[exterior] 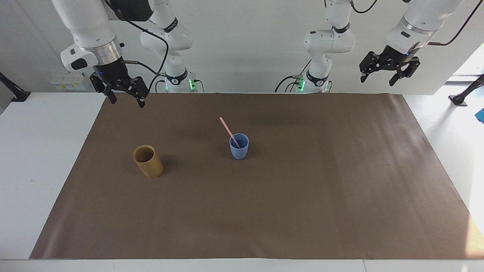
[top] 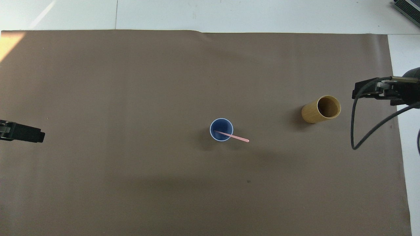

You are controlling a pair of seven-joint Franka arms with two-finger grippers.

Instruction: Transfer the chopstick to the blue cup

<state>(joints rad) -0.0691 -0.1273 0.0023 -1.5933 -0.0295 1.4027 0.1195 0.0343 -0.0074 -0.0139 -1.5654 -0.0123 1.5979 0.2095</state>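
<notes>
The chopstick [exterior: 229, 131] leans in the blue cup [exterior: 239, 147] mid-desk. The right gripper [exterior: 125, 100] and left gripper [exterior: 379, 79] hang raised at their own ends, fingers spread, holding nothing.

Pink chopstick [top: 231, 135] leaning in blue cup [top: 221, 129] mid brown mat [top: 131, 82]; bamboo cup [top: 321, 109] toward right arm's end.

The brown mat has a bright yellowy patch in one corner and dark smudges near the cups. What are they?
Overhead view: sunlight brightens the mat's corner at the left arm's end. Each cup casts a soft shadow, beside the blue cup and the tan cup. Facing view: that same end of the table glares white.
</notes>
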